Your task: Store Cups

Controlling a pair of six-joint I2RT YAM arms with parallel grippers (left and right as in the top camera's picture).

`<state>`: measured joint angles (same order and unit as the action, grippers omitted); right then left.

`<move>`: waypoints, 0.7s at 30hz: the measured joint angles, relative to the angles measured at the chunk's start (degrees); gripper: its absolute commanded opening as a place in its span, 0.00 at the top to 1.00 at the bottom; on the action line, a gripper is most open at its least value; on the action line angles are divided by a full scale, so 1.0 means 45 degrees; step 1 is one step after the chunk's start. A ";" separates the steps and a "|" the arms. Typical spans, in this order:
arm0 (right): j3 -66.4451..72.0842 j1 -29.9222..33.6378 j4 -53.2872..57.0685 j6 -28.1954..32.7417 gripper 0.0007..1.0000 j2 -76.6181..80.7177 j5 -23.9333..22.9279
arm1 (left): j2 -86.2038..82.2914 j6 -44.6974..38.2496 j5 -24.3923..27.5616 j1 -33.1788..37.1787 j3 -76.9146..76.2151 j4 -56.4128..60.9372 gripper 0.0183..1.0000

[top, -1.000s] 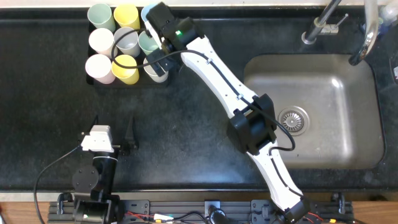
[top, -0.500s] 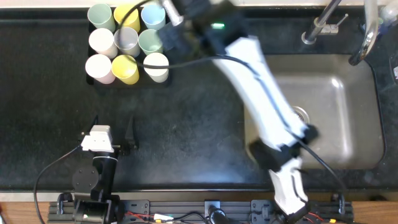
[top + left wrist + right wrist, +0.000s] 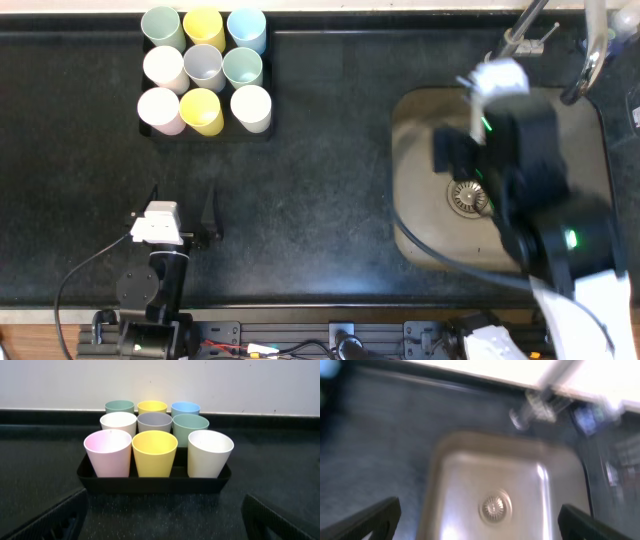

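Observation:
A black tray (image 3: 225,136) at the counter's back left holds several pastel cups (image 3: 204,66) in three rows, all upright. In the left wrist view the same tray (image 3: 155,483) and cups (image 3: 155,422) stand straight ahead. My left gripper (image 3: 182,203) rests low on the counter in front of the tray, open and empty, with its fingers (image 3: 60,520) at the picture's corners. My right gripper (image 3: 470,150) hangs above the sink (image 3: 560,230), far from the tray. It is open with nothing between its fingers (image 3: 365,520).
The steel sink (image 3: 470,475) with its drain (image 3: 470,195) takes up the right side. A faucet (image 3: 520,35) stands behind it at the back edge. Dark counter stretches between tray and sink.
The right arm has swung from the tray's back right corner across to above the sink. The blue cup it covered now stands uncovered in the tray. The left arm has not moved.

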<state>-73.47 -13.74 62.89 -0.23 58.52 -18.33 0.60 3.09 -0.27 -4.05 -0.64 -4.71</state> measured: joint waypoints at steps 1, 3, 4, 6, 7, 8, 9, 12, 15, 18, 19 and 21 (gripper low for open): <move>0.0957 0.0253 -0.0481 -0.0131 0.00 -0.0661 -0.0034 | -0.0005 0.0000 0.0005 0.0000 0.0000 0.0000 0.00; 0.2924 0.0597 -0.1972 -0.0345 0.00 -0.2016 -0.0034 | -0.0005 0.0000 0.0005 0.0000 0.0000 0.0005 0.00; 0.3905 0.0738 -0.2851 -0.0437 0.00 -0.2710 -0.0029 | -0.0005 0.0000 0.0000 0.0000 0.0000 -0.0005 0.00; 0.5547 0.0981 -0.4707 -0.0549 0.00 -0.3949 -0.0019 | 0.0000 0.0000 0.0000 0.0000 0.0000 0.0010 0.00; 0.6373 0.1093 -0.5513 -0.0612 0.00 -0.4682 -0.0039 | -0.0005 0.0000 0.0000 0.0000 0.0000 0.0000 0.00; 0.7009 0.1166 -0.6120 -0.0622 0.00 -0.5299 -0.0029 | 0.0000 0.0000 0.0005 0.0000 0.0000 0.0000 0.00; 0.7621 0.1209 -0.6484 -0.0656 0.00 -0.5989 -0.0034 | -0.0005 0.0000 0.0005 0.0000 0.0000 0.0000 0.00; 0.8859 0.1219 -0.6625 -0.0699 0.00 -0.7771 -0.0034 | -0.0005 0.0000 0.0000 0.0000 0.0000 0.0000 0.00; 0.9661 0.1224 -0.6683 -0.0714 0.00 -0.9233 -0.0029 | -0.0005 0.0000 0.0000 0.0000 0.0000 0.0000 0.00; 1.0336 0.1224 -0.7125 -0.0714 0.00 -1.0428 -0.0029 | -0.0005 0.0000 0.0005 0.0000 0.0000 0.0005 0.00; 1.0627 0.1224 -0.7402 -0.0709 0.00 -1.0817 -0.0034 | -0.0005 0.0000 0.0000 0.0000 0.0000 0.0005 0.00; 1.1234 0.1224 -0.7975 -0.0719 0.00 -1.1438 -0.0029 | -0.0005 0.0000 0.0000 0.0000 0.0000 0.0005 0.00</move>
<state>-22.92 -8.23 27.00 -3.46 7.05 -18.46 0.58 3.09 -0.27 -4.05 -0.64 -4.69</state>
